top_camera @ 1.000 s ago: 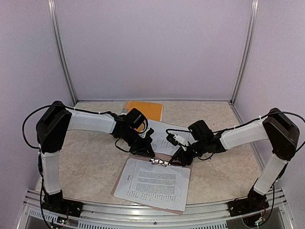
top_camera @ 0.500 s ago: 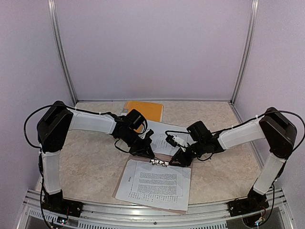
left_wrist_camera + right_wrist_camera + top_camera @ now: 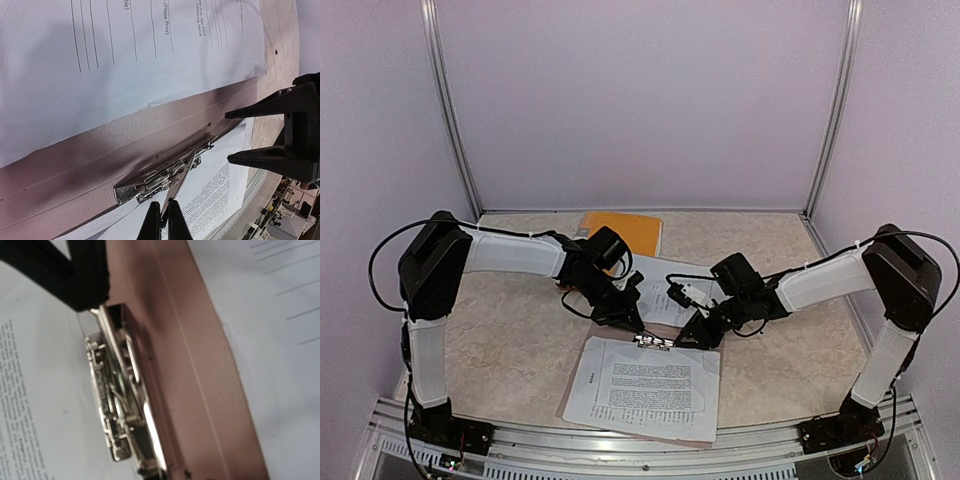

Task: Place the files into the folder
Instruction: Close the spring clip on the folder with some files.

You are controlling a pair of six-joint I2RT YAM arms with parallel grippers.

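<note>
Right arm (image 3: 820, 285) has slid a little toward the left arm (image 3: 510, 255), and the near sheet (image 3: 645, 385) has shifted a bit too. Left arm looks the same.

The files (image 3: 100, 75) are thin paper, so I think they are very light and floppy. They will bend, crease or tear if pinched hard, and one sheet can slip over another. A loose edge or corner far from the clip (image 3: 165, 182) looks like the best place to hold.

They are white with black print. The near sheet is full of small words. It lies on the folder (image 3: 75, 170), just on the arms' side of the clip. The far sheet (image 3: 665, 290) has long lines to fill in. It lies past the clip, partly on the folder.

The left claw (image 3: 161, 222) is clenched on the clip's thin metal bar. The right claw (image 3: 227, 137) is just beside the clip, released, with nothing between its fingers.
</note>
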